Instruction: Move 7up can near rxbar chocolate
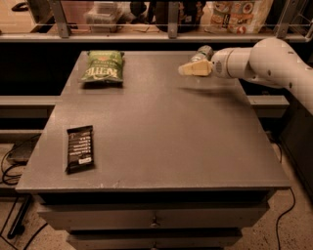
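Note:
The 7up can (203,52) is a small silvery can at the far right back of the grey table (166,127), partly hidden behind my arm. My gripper (185,70) hovers just in front and left of the can, pointing left, with the white arm reaching in from the right. Nothing shows in its hold. The rxbar chocolate (79,148) is a flat black bar with white lettering, lying near the table's front left corner, far from both the can and the gripper.
A green crinkled chip bag (102,67) lies at the back left of the table. A shelf with a rail and packaged goods (239,12) runs behind the table. Drawers (154,222) sit under the front edge. Cables lie on the floor at left.

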Available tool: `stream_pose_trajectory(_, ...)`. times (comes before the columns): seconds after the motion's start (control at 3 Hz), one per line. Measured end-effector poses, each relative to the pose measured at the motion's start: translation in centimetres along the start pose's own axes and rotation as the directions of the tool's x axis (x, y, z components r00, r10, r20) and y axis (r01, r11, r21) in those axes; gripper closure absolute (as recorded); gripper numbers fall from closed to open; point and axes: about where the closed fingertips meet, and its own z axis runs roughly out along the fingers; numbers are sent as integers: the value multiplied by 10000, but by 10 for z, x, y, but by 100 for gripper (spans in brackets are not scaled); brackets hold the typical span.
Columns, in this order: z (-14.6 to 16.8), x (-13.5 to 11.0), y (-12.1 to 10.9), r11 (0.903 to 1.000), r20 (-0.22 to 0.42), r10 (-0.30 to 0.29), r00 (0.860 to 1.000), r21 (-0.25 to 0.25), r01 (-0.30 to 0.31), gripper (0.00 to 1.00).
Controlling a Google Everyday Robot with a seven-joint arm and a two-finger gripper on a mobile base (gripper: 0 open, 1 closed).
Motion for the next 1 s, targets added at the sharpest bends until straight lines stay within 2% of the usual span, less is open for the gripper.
stream_pose_trajectory(0.33, 37, -6, 2, 9973, 590, 726, 9956, -103, -721, 0)
stream_pose_trajectory(0.67, 67, -9, -4, 9917, 1000, 1262, 9870, 114, -1279, 0)
stream_pose_trajectory(1.0, 75, -7, -15, 9877, 1092, 1410, 9840, 516, -1473, 0)
